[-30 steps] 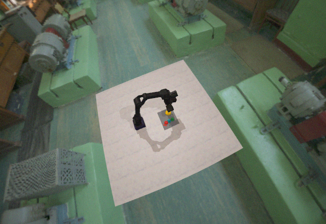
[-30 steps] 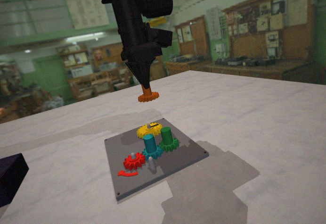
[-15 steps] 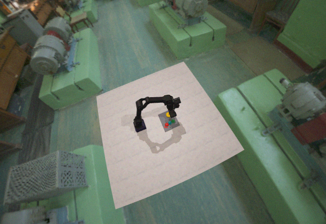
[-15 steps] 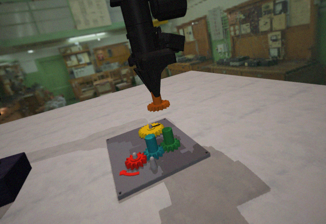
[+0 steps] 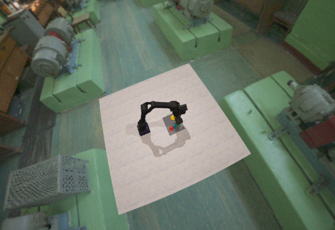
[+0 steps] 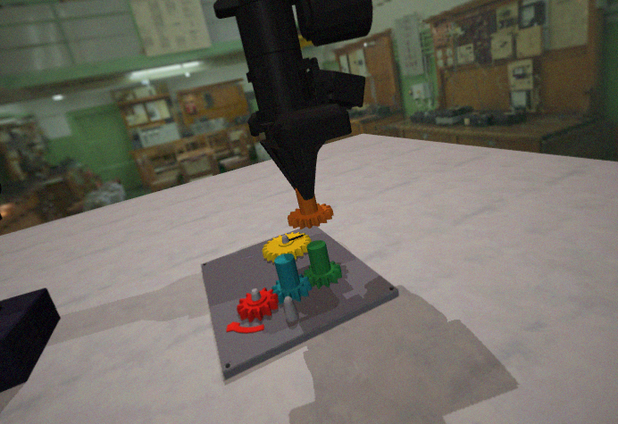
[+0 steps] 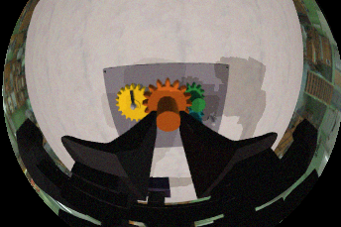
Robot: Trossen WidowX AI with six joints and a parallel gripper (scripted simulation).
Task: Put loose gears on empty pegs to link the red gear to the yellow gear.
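Gripping an orange gear (image 6: pixel 311 215) (image 7: pixel 168 94) by its stem, fingertips (image 6: pixel 308 192) clenched; toothed disc below them.

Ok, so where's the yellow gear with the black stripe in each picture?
Top: on the grey board, just left of the gripper.
Exterior: below the orange gear.
Wrist: left of the orange gear.
Shared landmark: the grey board. The yellow gear sits on it.

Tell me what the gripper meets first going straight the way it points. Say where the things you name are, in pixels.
Probably the grey board (image 5: pixel 166 121) (image 6: pixel 221 285) (image 7: pixel 114 83), reached by the held orange gear (image 6: pixel 311 219) (image 7: pixel 169 88), between the yellow gear (image 5: pixel 172 117) (image 6: pixel 278 249) (image 7: pixel 127 101) and green gear (image 5: pixel 178 125) (image 6: pixel 319 259) (image 7: pixel 198 104); depth is unclear, and a hidden peg could come first.
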